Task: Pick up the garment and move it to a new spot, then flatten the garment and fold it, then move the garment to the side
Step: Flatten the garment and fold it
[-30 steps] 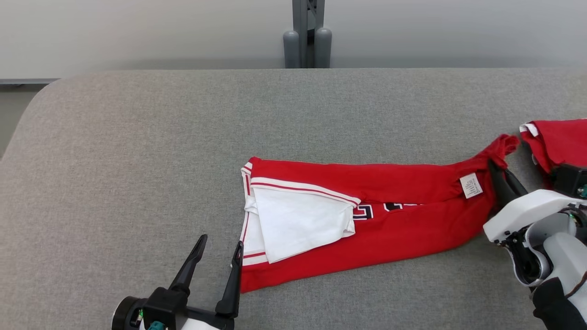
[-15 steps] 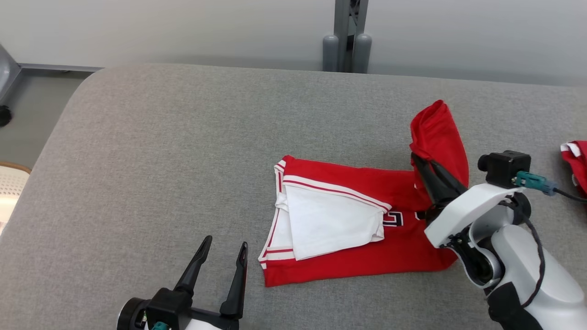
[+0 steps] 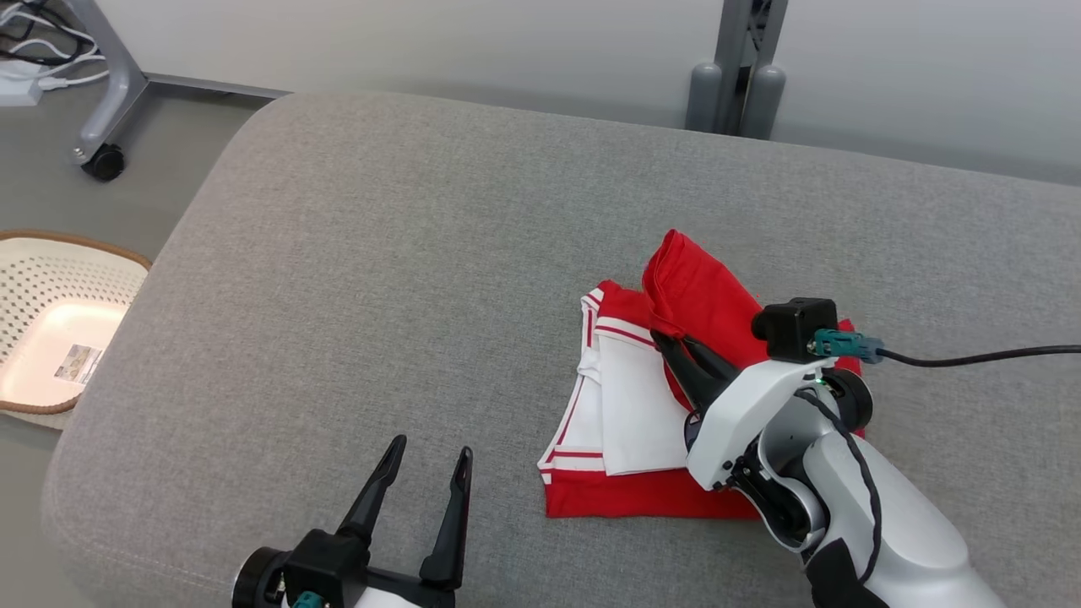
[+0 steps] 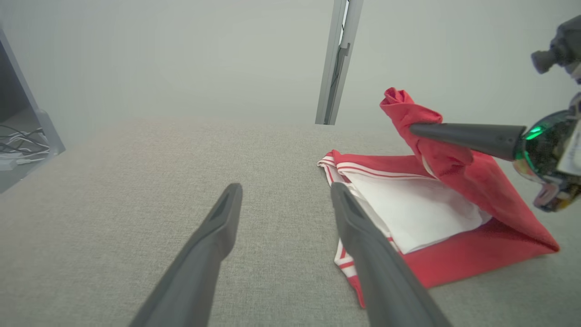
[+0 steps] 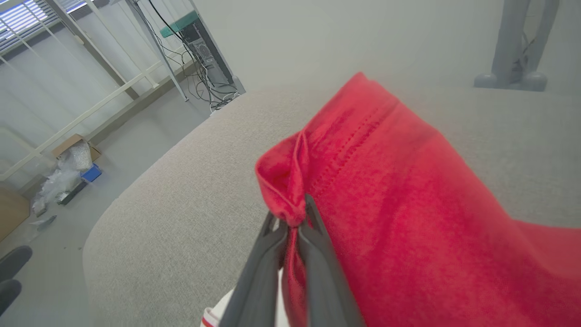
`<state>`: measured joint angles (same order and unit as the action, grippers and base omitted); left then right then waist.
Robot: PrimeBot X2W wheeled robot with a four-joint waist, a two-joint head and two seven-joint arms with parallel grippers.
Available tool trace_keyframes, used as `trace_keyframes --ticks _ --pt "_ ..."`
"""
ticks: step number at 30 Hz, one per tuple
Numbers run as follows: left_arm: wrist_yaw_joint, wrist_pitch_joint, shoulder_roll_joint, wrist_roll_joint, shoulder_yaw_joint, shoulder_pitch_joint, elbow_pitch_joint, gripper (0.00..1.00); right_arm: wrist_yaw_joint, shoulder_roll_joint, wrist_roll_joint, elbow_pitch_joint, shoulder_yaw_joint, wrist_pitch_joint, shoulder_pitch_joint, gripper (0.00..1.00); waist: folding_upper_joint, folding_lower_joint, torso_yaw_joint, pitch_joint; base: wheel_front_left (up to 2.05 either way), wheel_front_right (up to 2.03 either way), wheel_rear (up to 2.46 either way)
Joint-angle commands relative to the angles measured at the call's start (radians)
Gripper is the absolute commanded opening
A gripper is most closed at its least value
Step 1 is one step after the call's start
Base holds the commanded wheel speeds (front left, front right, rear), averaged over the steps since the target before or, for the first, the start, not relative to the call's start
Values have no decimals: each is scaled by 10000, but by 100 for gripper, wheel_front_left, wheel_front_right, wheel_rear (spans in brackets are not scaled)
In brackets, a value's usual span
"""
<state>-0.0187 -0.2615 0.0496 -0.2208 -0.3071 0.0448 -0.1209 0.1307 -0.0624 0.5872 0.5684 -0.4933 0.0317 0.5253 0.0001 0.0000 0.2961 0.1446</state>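
Red garment [image 3: 709, 295] was pinched by its hem in your right gripper [image 3: 660, 339]; you had to lay it square over the white panel [image 3: 638, 414], left gripper [image 3: 431, 446] spread open

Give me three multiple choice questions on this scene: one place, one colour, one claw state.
1. The basket sits: A on the floor, left of the table; B on the table; C on a shelf.
2. The garment edge in the right claw is: A white; B red; C black.
3. The left claw is: A open, empty; B shut on the garment; C shut, empty.

1 A: it stands on the floor beyond the table's left end.
2 B: red cloth is pinched in it.
3 A: its jaws stand apart, nothing between them.
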Motion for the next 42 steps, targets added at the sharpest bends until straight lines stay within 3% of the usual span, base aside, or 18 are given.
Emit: trace_keyframes --ticks 1,15,16,17,18,28,35,42 --pt "-59 -39 28 -57 -30 -171 -12 100 0 6 -95 102 -58 9 137 0 -1 0 157 33 0 0 0" --pt "-222 -39 28 -523 -416 -346 -40 100 0 86 806 1153 -1681 -226 559 0 -1 0 789 161 0 0 0" --pt "-235 -39 28 -541 -430 -347 -47 100 0 87 855 1266 -1726 -300 584 17 -1 0 805 159 0 0 0" --pt "-239 -37 28 -548 -444 -344 -54 100 0 91 928 1358 -1789 -388 613 49 -1 0 815 154 0 0 0" --pt "-248 -39 29 -529 -451 -341 -65 100 0 94 1037 1399 -1851 -467 636 100 -1 0 819 146 0 0 0" --pt "-184 -37 29 -335 -321 -228 -117 100 0 83 2703 743 -2650 -1314 713 100 -1 0 411 -62 0 0 0" --pt "-203 -37 32 -358 -161 -167 19 100 0 -14 1989 1225 -2088 -2490 854 100 -1 0 -551 -191 0 0 0" --pt "-307 -39 33 -329 11 -303 -43 100 0 -378 1868 1043 -1156 -2892 345 100 -1 0 -1610 -345 0 0 0"
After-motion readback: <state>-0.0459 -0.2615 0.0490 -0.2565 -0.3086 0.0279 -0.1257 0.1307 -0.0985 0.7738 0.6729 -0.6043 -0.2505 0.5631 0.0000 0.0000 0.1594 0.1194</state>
